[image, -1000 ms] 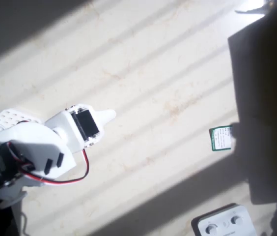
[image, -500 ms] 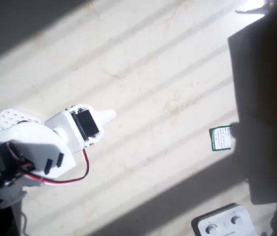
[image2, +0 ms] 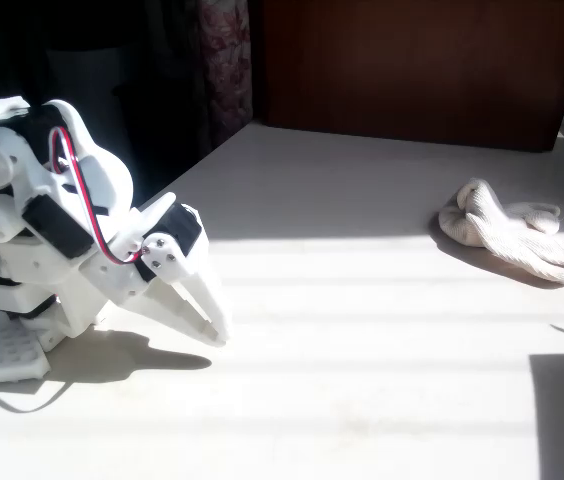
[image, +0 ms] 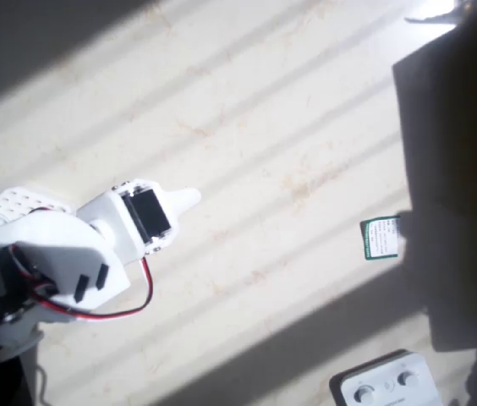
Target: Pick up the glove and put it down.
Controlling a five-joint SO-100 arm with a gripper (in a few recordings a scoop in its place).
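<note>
In the fixed view the white arm sits folded at the left, its gripper point(image2: 214, 322) pressed together with the tips held a little above the sunlit tabletop point(image2: 362, 380). Well apart, at the right, the cream glove point(image2: 510, 231) lies flat on the tabletop, its fingers pointing right.

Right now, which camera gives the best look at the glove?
The fixed view: the glove lies whole and sunlit on the table, far from the gripper. In the overhead view, the glove can't be made out.
</note>
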